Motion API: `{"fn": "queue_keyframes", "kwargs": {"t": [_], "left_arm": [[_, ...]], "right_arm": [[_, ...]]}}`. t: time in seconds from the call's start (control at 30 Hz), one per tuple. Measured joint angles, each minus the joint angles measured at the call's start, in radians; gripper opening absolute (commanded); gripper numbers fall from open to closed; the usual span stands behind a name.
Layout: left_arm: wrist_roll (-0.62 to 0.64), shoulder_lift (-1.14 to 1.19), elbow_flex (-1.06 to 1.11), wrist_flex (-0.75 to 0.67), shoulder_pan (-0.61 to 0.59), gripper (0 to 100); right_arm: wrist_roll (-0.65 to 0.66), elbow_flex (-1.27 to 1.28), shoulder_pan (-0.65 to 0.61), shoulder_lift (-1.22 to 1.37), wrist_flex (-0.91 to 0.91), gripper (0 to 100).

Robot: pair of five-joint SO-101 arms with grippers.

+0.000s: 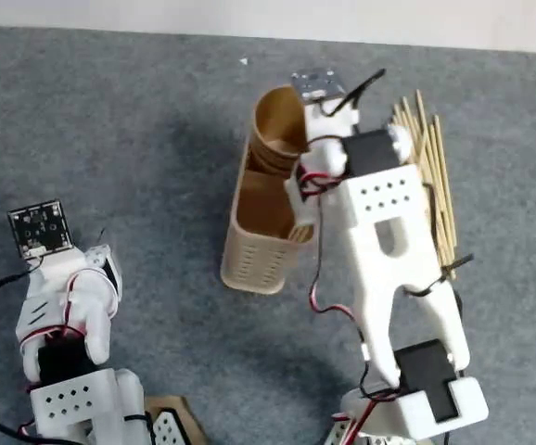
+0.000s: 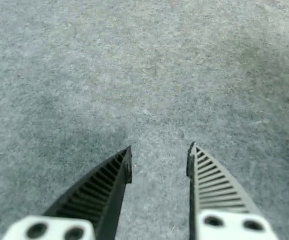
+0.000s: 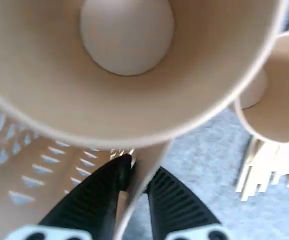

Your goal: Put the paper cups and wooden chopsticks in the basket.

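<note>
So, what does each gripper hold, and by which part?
The right gripper is closed on a thin beige wall beside the rim of the paper cup; whether it is cup or basket wall cannot be told. The left gripper is open over carpet, holding nothing.

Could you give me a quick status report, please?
Left hand open, empty, over grey carpet. Right hand at beige slotted basket, brown paper cup right before it. Thin wooden chopsticks on carpet beside basket. Right arm partly over them.
</note>
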Motion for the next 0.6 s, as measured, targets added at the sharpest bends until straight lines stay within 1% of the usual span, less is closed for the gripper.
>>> {"fn": "queue_keyframes", "kwargs": {"t": [0.13, 0.3, 0.43, 0.6], "left_arm": [[0.0, 0.0, 0.012, 0.0, 0.015, 20], [0.0, 0.0, 0.02, 0.0, 0.028, 20], [0.0, 0.0, 0.02, 0.0, 0.028, 20], [0.0, 0.0, 0.02, 0.0, 0.028, 20]], "right_arm": [[0.074, -0.025, 0.055, 0.002, 0.0, 0.3], [0.129, -0.057, 0.068, 0.003, 0.0, 0.3], [0.153, -0.075, 0.08, 0.003, 0.0, 0.3], [0.163, -0.075, 0.141, 0.003, 0.0, 0.3]]}}
